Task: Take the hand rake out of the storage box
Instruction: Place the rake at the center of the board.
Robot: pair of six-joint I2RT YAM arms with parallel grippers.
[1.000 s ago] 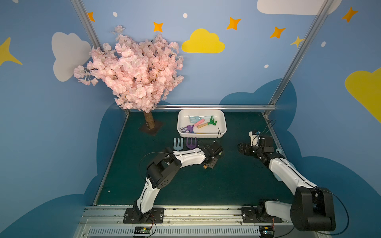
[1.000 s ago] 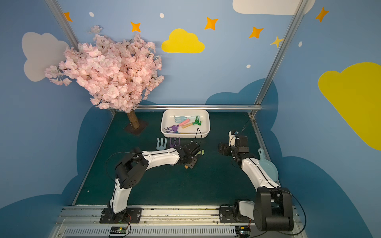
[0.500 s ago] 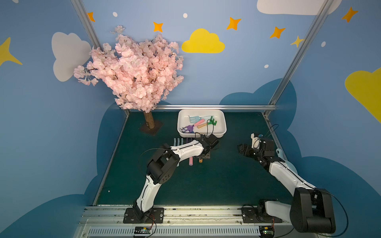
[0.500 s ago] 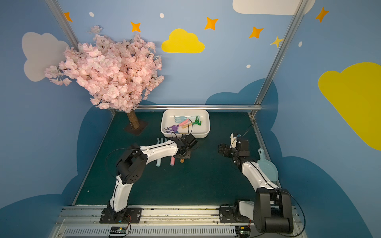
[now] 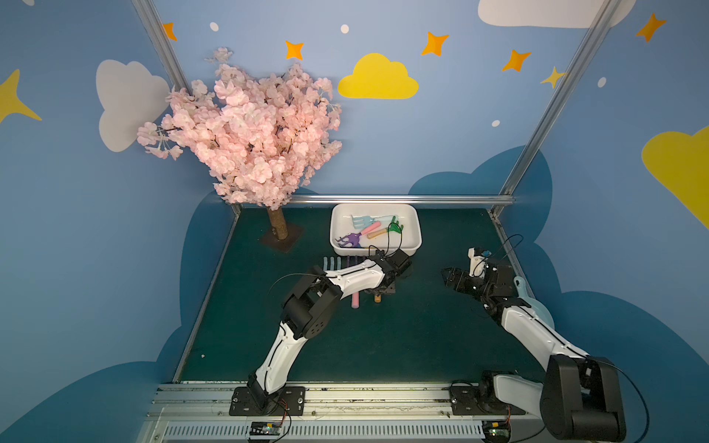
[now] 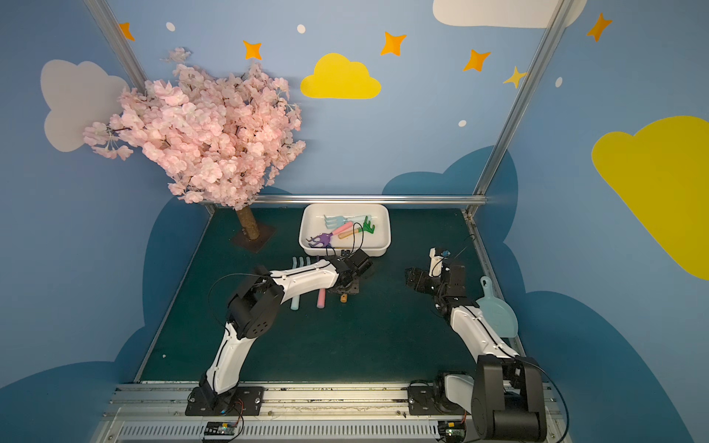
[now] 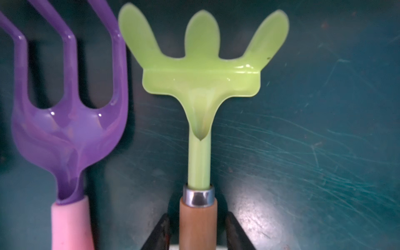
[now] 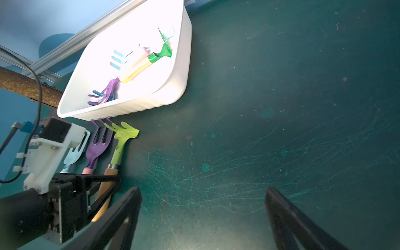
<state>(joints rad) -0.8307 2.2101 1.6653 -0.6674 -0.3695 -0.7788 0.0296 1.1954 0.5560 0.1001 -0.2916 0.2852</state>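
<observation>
The white storage box (image 5: pixel 416 230) stands at the back of the green mat and holds three toy rakes: a pale blue one (image 5: pixel 362 221), a green one (image 5: pixel 395 229) and a purple one (image 5: pixel 350 239). In front of it a light green hand rake (image 7: pixel 200 71) with a wooden handle lies flat on the mat. My left gripper (image 7: pixel 198 218) straddles that handle, open, with a gap on each side. My right gripper (image 8: pixel 203 190) hovers open and empty over bare mat to the right.
A purple fork with a pink handle (image 7: pixel 69 121) and a pale blue fork (image 8: pixel 73 155) lie beside the green rake. A pink blossom tree (image 5: pixel 253 134) stands back left. A pale blue scoop (image 6: pixel 497 310) lies by the right edge.
My left gripper carried the green rake left and down onto the mat beside the purple fork, then its jaws parted from the handle. The right arm barely moved.
</observation>
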